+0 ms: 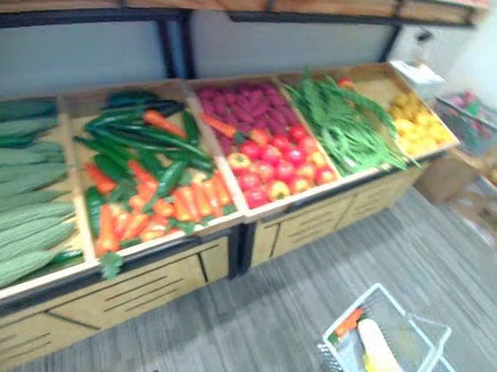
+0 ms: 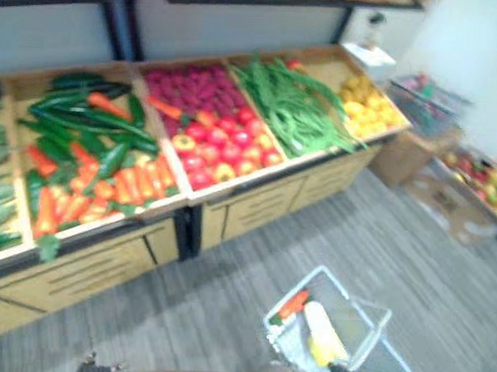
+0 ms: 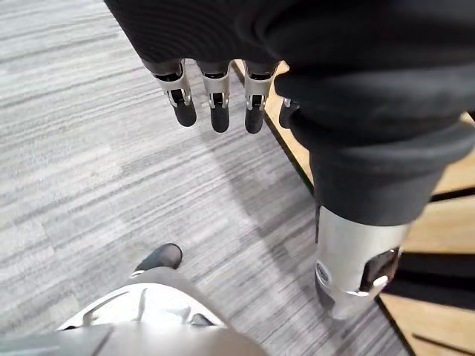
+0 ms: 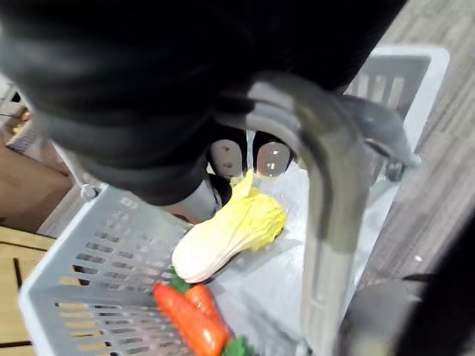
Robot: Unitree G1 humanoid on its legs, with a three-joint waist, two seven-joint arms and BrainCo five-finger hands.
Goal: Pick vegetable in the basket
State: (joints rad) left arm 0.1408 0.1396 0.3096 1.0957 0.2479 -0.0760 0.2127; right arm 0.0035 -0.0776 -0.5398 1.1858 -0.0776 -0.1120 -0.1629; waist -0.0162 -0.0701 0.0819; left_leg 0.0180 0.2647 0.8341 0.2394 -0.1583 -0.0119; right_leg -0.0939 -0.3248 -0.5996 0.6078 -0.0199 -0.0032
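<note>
One cabbage (image 4: 230,237), carrots (image 4: 194,320) in basket (image 4: 96,252) | right hand (image 4: 185,111) fingers (image 4: 273,158) round handle (image 4: 326,193) | left hand (image 3: 215,44) fingers (image 3: 219,111) loose, empty

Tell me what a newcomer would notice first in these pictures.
The wooden stand across the back draws the eye first, its bins bright with piled carrots, red fruit and green beans. Next is the pale basket low at the right, holding a yellow-white cabbage and two carrots.
</note>
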